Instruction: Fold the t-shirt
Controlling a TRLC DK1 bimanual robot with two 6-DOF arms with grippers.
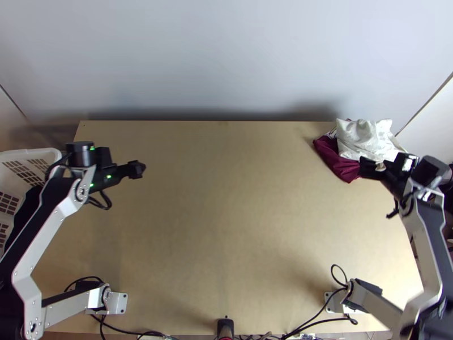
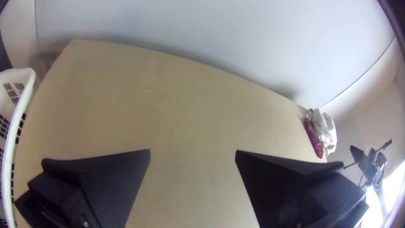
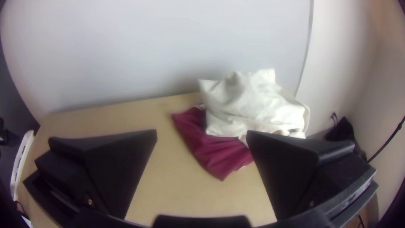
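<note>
One bunched white cloth (image 1: 358,137) atop a maroon cloth (image 1: 346,168), far right table (image 1: 226,226) corner.
Top view: left gripper (image 1: 120,162) well apart; right gripper (image 1: 386,164) near pile. Left wrist view: jaws wide apart, empty. Right wrist view: same.

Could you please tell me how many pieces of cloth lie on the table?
2 visible, both at the far right corner of the table: a bunched dark red cloth and, partly on top of it, a crumpled white cloth. More may be hidden in the pile.
</note>
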